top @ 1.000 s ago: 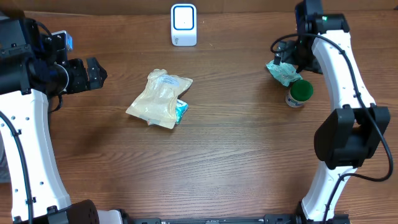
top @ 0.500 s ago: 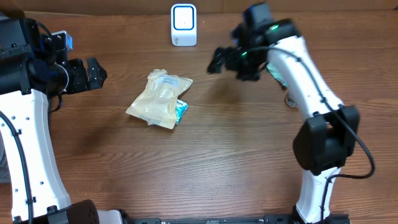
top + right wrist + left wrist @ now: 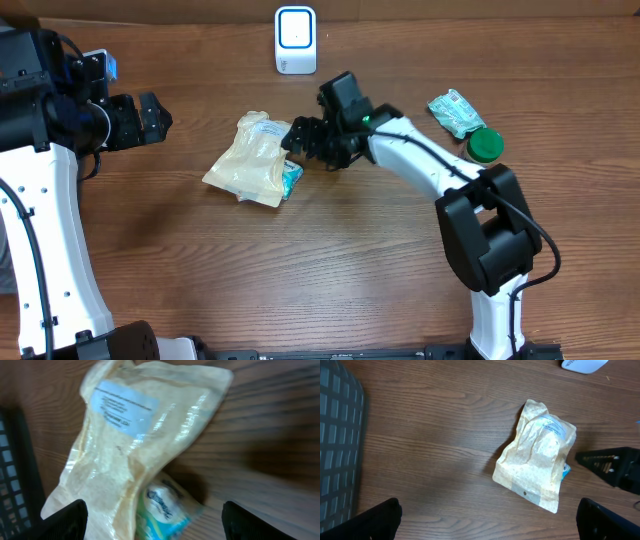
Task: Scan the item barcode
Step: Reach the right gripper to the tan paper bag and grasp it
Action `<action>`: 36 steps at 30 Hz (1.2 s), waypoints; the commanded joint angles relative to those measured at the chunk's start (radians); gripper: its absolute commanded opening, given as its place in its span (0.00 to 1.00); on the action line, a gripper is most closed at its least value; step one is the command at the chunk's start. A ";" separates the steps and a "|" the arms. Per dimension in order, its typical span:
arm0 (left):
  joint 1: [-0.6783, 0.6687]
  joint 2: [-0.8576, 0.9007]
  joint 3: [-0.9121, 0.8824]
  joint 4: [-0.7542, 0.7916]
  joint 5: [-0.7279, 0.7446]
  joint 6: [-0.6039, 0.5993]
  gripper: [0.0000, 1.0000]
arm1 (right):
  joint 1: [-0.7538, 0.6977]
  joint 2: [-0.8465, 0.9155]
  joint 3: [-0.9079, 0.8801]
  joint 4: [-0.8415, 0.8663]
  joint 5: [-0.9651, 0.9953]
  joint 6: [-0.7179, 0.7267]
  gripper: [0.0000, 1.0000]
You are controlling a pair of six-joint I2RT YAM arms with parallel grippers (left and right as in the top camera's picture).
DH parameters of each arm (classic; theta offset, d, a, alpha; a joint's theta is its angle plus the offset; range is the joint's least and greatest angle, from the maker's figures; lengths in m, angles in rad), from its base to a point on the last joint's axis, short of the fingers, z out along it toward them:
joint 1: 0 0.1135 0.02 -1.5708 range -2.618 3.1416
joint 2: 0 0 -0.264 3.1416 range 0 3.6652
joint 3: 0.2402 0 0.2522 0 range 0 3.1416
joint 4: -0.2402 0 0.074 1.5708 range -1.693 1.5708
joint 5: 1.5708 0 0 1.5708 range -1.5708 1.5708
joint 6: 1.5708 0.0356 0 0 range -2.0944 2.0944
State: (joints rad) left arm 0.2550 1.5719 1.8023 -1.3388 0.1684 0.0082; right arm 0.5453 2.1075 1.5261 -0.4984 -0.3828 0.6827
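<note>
A tan pouch (image 3: 258, 158) with a white label (image 3: 125, 407) lies flat at mid-table. It partly covers a small blue-green packet (image 3: 291, 178). My right gripper (image 3: 298, 143) hovers at the pouch's right edge. In the right wrist view its jaws (image 3: 165, 522) stand open on either side of the pouch (image 3: 125, 445) and the packet (image 3: 165, 510), gripping neither. The white scanner (image 3: 295, 40) stands at the back. My left gripper (image 3: 158, 118) is open at the far left, well away from the pouch (image 3: 537, 457).
A green packet (image 3: 455, 112) and a green-capped bottle (image 3: 484, 146) lie at the back right. A grey plastic basket stands along the left edge. The right gripper's fingers (image 3: 612, 465) show in the left wrist view beside the pouch.
My right arm has swung from the green packet at the back right across to the pouch at mid-table, its jaws narrowing slightly. The left arm has not moved.
</note>
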 commanded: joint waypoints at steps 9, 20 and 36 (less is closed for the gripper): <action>-0.001 0.005 0.004 0.002 0.008 0.022 1.00 | 0.078 0.089 -0.045 0.220 0.057 0.153 0.83; -0.001 0.005 0.004 0.002 0.008 0.022 1.00 | 0.082 0.150 -0.045 0.340 0.053 0.155 0.75; -0.001 0.005 0.004 0.002 0.008 0.022 1.00 | 0.057 0.068 -0.018 0.287 -0.066 -0.043 0.13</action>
State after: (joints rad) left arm 0.2554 1.5719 1.8023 -1.3384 0.1684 0.0082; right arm 0.6411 2.2463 1.4910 -0.1814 -0.3950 0.7475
